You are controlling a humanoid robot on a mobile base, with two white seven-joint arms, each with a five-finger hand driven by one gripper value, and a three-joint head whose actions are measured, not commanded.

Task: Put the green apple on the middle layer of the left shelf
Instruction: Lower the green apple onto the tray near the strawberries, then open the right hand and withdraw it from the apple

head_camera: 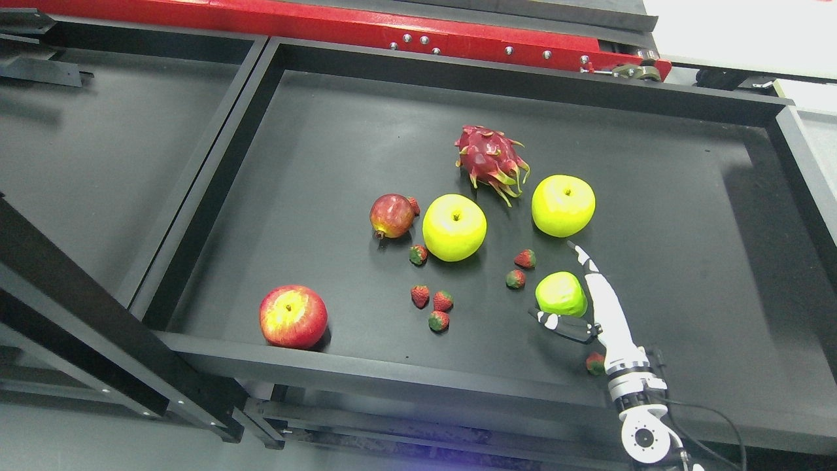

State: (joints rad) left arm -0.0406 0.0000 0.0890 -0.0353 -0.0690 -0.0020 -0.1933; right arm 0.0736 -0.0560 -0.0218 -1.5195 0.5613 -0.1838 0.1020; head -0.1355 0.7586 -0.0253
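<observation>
A small green apple [560, 294] lies on the black tray [327, 131], at the front right of the fruit group. My right hand [553, 281] comes in from the lower right and is open. Its straight fingers [598, 288] lie along the apple's right side and its thumb [556, 322] reaches under the near side. The fingers are not closed on the apple. Two larger yellow-green apples [454, 227] [563, 205] sit further back. The left arm is out of view.
A red apple [293, 316] sits near the tray's front left rim. A pomegranate [391, 215], a dragon fruit [490, 159] and several strawberries [431, 304] lie around the middle. Another black tray [98, 144] adjoins on the left. A red bar [327, 23] runs behind.
</observation>
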